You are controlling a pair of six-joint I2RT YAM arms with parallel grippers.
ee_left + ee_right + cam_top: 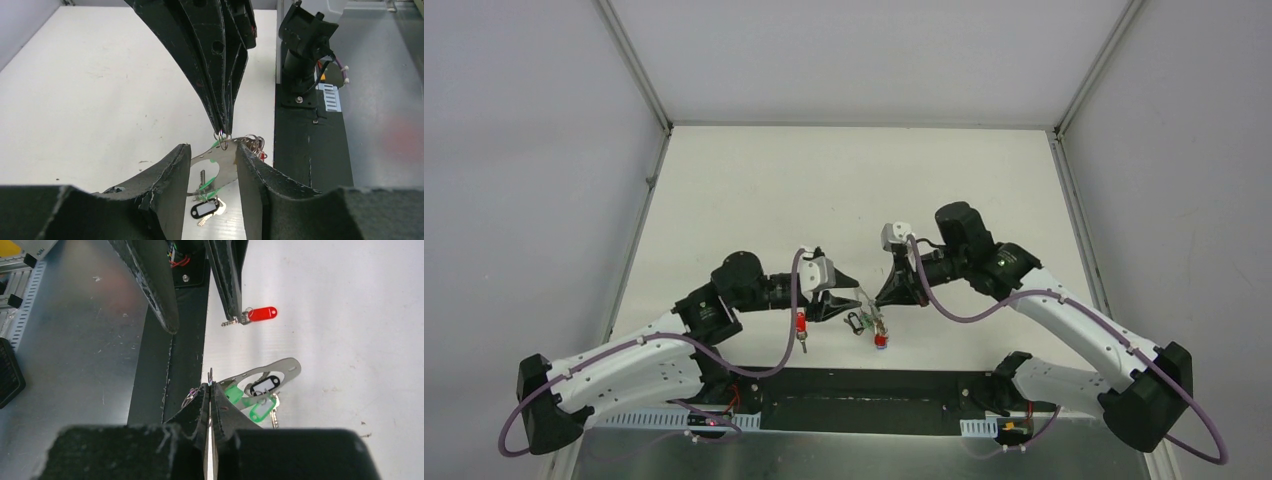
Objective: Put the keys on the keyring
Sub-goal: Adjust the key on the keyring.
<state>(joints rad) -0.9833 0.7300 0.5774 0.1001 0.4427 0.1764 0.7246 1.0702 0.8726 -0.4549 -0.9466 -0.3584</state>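
Nearest the right wrist lens, the right gripper (210,388) has its jaws pressed flat together on a thin bit of wire at one end of the keyring (285,366). That end is lifted while the rest of the grey loop slopes down toward the desk (350,315). Holding it by the tip probably leaves the loop's body free for another key to be fed on. Facing it, the left gripper (212,148) has its jaws spread apart and holds nothing. Its fingertips stop just short of the loop, which shows through the gap between them, so it looks ready either to steady the ring or to go for a key. Two green keys (259,411) and a black tag (265,385) hang bunched under the loop; they seem to be threaded on it, though the exact link is too small to make out. One red key (261,314) lies loose on the desk on the near side of the left gripper, apart from the ring. Everything sits close to the middle of the desk's near edge, between the two arms. Judging by this, the red key is the piece not yet on the ring.
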